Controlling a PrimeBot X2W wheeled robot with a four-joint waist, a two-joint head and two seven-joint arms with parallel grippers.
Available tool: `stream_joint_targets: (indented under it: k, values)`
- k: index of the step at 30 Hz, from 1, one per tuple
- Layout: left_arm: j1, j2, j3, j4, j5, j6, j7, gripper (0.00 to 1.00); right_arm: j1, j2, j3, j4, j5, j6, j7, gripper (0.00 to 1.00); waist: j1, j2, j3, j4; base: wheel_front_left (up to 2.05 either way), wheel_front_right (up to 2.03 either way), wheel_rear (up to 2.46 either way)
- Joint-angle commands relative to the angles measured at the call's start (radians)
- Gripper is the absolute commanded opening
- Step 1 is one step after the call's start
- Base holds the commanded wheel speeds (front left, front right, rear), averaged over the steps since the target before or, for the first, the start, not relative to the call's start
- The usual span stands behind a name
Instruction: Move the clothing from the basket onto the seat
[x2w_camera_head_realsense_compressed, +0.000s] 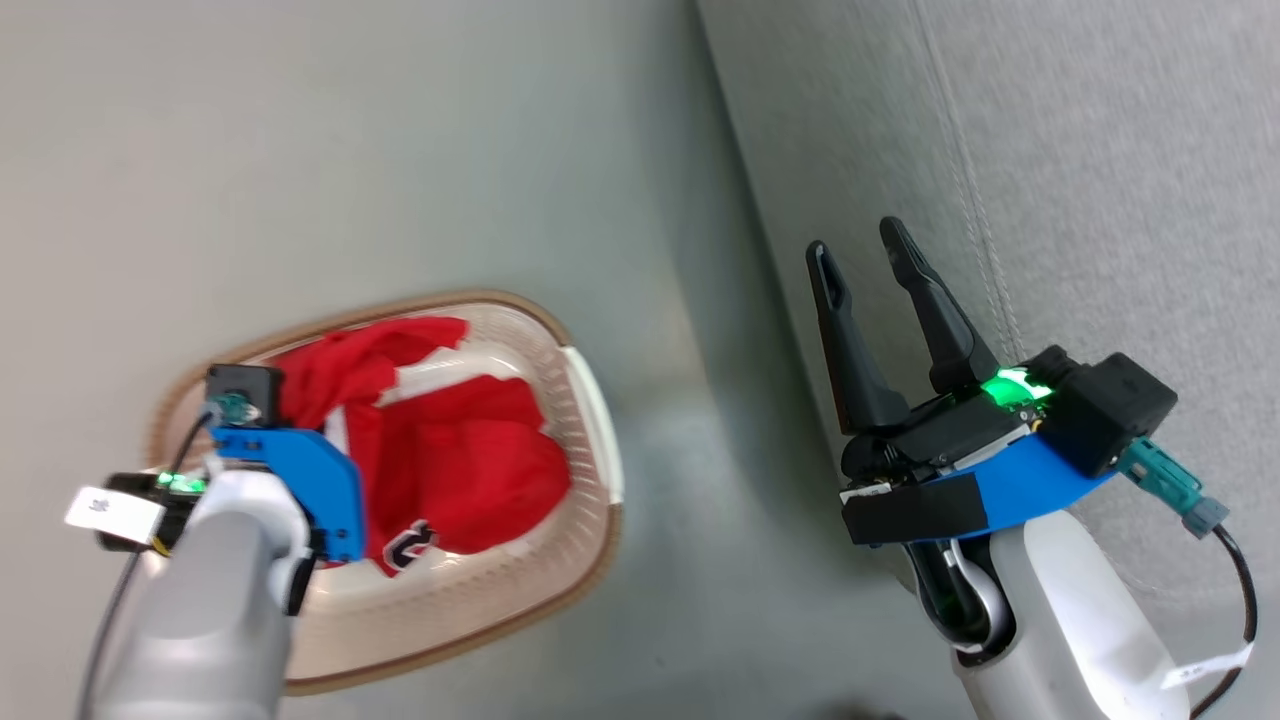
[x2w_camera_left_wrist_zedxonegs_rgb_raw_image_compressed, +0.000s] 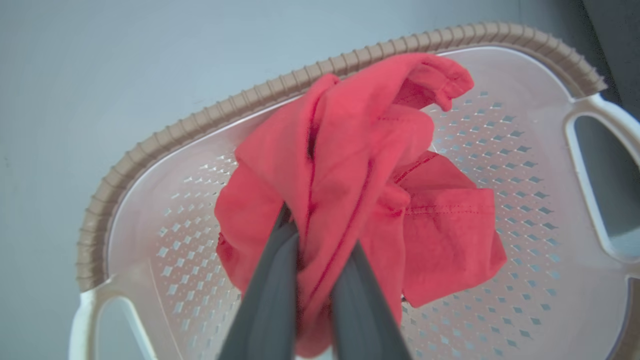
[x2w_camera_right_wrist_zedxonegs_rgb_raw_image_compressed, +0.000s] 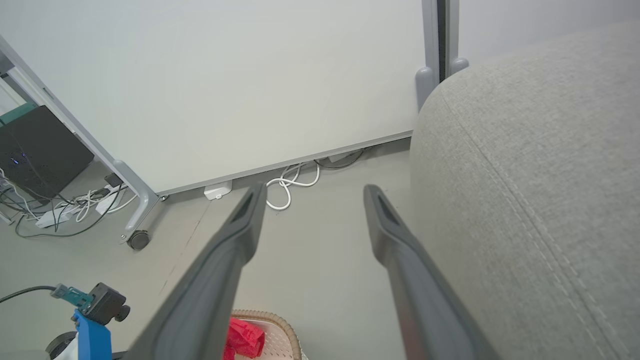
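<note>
Here the left pincer (x2w_camera_left_wrist_zedxonegs_rgb_raw_image_compressed: 320, 231) is clamped on the clothing (x2w_camera_left_wrist_zedxonegs_rgb_raw_image_compressed: 350, 150). In the left wrist view its two dark fingers pinch a thick fold of red cloth between them, and the rest of the bundle spreads away beyond the tips. The clothing lies inside the basket (x2w_camera_left_wrist_zedxonegs_rgb_raw_image_compressed: 200, 120). Whether the gripped fold is clear of the basket's bottom cannot be told.

The relation that matters is sideways. The seat (x2w_camera_head_realsense_compressed: 1100, 200) lies to the robot's right of the basket, with a strip of bare floor (x2w_camera_head_realsense_compressed: 300, 150) between them. The basket stands on the floor and the seat's edge runs alongside it, so I judge the load must rise over the rim and then travel right. The left arm has the cloth. The right pincer (x2w_camera_head_realsense_compressed: 853, 240) is nearer the seat, hanging at its edge with its fingers spread wide and nothing between them.

The cloth is soft, limp and crumpled, with stitched hems; it will likely sag and trail when raised. The head view shows white strips and a small dark print on it. The basket is pale hard plastic, oval, pierced with small diamond holes, with a ribbed brown rim and cut-out handles. The seat is coarse grey weave with a rounded edge and a stitched seam.
</note>
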Motion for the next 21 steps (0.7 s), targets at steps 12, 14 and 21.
stream_joint_targets:
  k: [12,14,21]
  values:
    - [0.024,-0.140,-0.113,0.053,-0.042,-0.038,-0.169,0.00,0.133,-0.002,-0.086,0.123,-0.118,0.000,0.000,1.00,0.0002,-0.0001,-0.315,0.168,0.00,0.00,0.00]
    - [0.030,-0.155,-0.152,0.028,-0.068,-0.037,-0.178,0.00,0.158,-0.002,-0.103,0.138,-0.132,0.000,0.000,1.00,0.0002,-0.0001,-0.364,0.193,0.00,0.00,0.00]
    - [0.039,-0.168,-0.290,-0.103,-0.188,-0.035,-0.191,0.00,0.228,-0.002,-0.117,0.140,-0.152,0.000,0.033,1.00,0.0002,-0.0001,-0.494,0.247,0.00,0.00,0.00]
